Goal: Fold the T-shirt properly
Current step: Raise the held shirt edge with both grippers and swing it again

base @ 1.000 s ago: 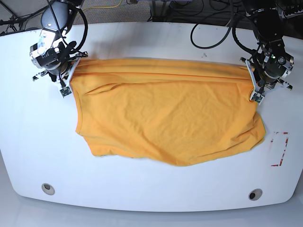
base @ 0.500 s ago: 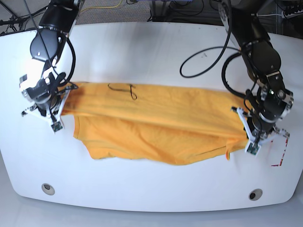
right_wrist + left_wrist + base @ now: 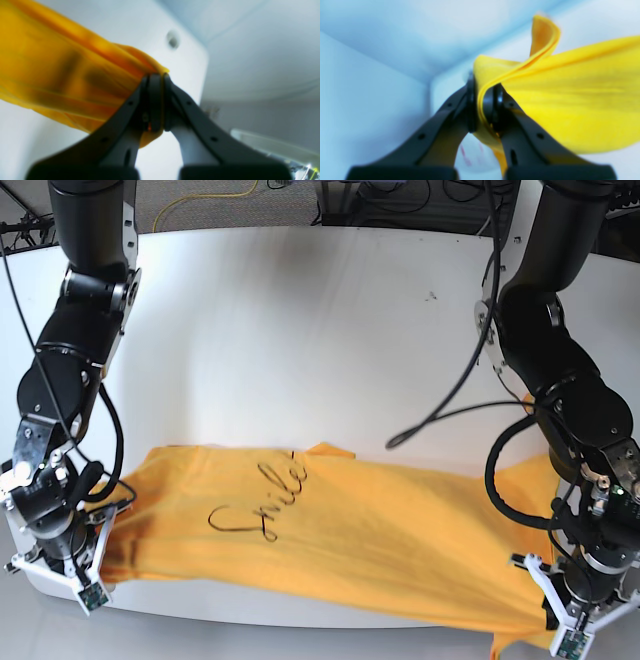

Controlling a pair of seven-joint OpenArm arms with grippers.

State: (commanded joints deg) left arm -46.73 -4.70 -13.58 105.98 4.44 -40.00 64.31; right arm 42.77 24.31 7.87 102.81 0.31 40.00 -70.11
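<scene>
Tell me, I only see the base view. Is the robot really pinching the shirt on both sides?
Observer: Yes. In the left wrist view the left gripper is shut on a folded edge of the T-shirt.
Operator: And the other one?
Observer: In the right wrist view the right gripper is shut on the bunched fabric too.
Operator: Is the cloth thick there?
Observer: The left wrist view shows two layers curling up past the fingertips.
</scene>
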